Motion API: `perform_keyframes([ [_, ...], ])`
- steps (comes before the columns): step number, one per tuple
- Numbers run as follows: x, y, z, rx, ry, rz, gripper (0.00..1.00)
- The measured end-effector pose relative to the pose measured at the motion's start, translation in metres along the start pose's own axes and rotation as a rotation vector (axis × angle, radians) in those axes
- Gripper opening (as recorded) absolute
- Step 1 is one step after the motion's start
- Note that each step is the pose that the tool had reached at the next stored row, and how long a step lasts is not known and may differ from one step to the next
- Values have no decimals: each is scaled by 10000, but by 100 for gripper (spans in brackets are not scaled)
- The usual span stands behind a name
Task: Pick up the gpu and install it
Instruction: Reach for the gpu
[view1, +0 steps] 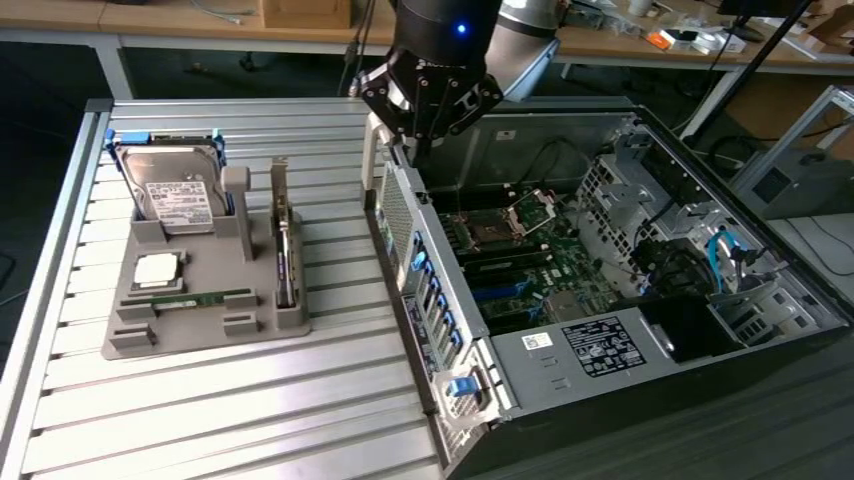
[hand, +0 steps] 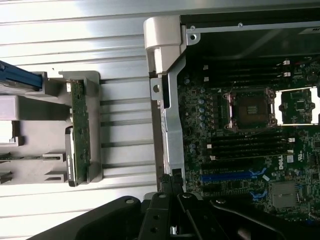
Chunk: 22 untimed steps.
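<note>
Your jaws are pinched fully together with nothing between them, hanging over the rear wall of the open computer case (view1: 424, 300), near its far corner on the tray side. Across a bare strip of bench (view1: 334, 400) sits the grey holder tray (view1: 200, 335). The gpu (view1: 284, 250) stands on its long edge in the slot along the tray's edge nearest the case, well apart from the jaws. Expect a light, stiff but fragile card: a thin board that won't flex, with parts you shouldn't squeeze. I'd judge the best hold is across the upper edge near mid-length, on bare board faces, lifting straight so it doesn't bind in the slot.
</note>
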<state>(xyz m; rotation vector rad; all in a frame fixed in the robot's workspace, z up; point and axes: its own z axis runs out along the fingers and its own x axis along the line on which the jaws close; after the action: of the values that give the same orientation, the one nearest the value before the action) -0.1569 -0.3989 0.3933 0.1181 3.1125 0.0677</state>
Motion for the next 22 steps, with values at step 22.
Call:
perform_keyframes([
  [22,321,-24,-9,-1,0,0,11],
])
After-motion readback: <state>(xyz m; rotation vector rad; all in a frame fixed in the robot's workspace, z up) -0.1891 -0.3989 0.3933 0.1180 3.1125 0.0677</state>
